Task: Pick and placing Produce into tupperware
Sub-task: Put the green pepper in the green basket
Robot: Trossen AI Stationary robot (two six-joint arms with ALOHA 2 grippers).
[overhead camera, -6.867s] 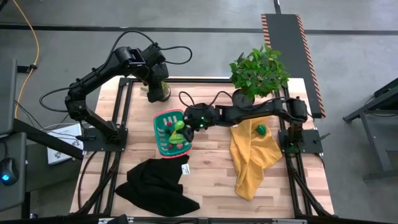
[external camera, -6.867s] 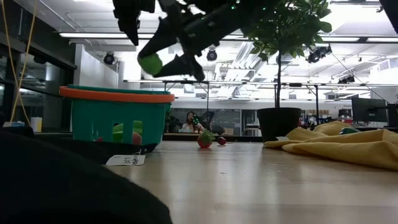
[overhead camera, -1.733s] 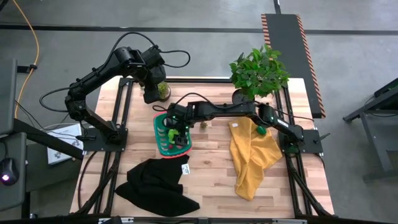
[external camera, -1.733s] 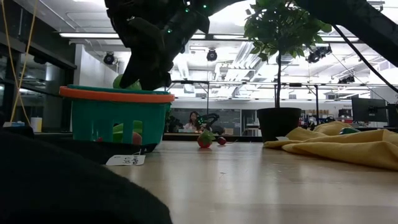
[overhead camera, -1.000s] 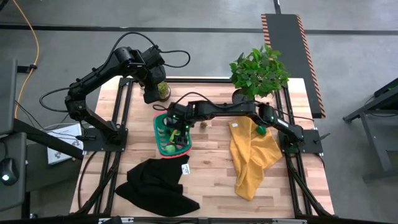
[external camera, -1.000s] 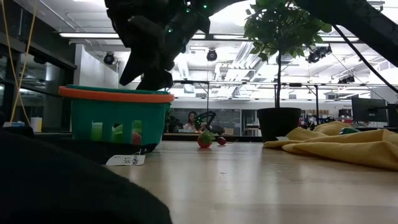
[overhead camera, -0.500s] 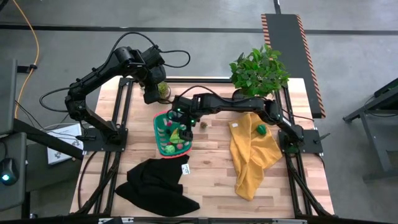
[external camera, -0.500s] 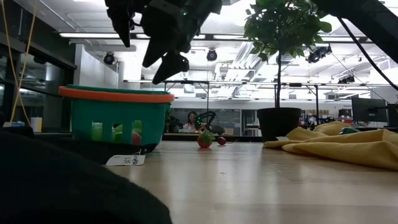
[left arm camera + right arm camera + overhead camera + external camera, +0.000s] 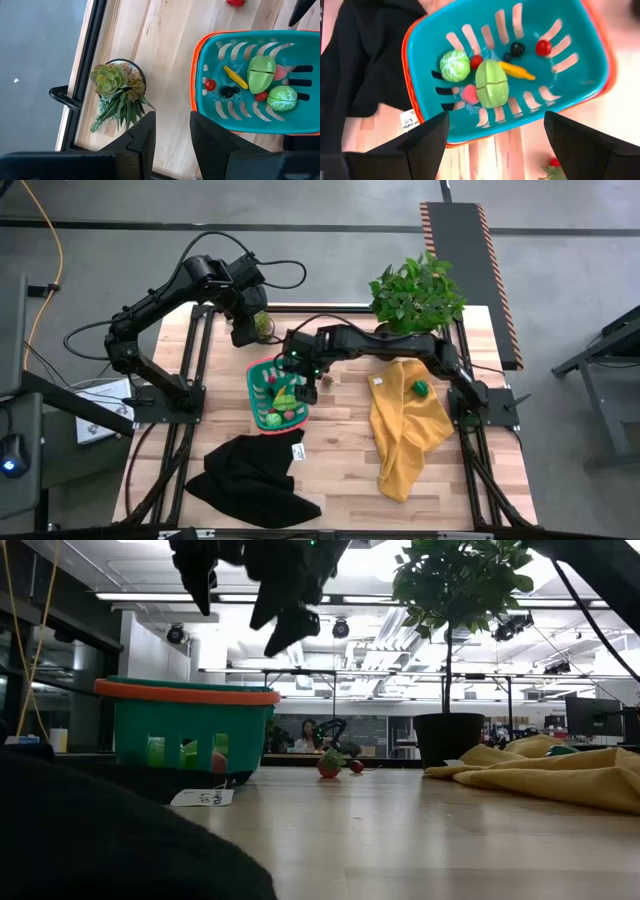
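Right pincer (image 9: 304,376) released, empty; basket (image 9: 254,383) long axis runs front-to-back.

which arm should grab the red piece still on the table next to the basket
Right. The right gripper is open and empty above the basket, close to the red piece lying on the bare wood on that side. The left gripper hangs at the back by the small succulent pot, with the basket between it and the piece.

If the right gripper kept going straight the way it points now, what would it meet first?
Probably the tupperware: the open right gripper points down into it, likely reaching the pale green produce piece first, though depth is hard to judge.
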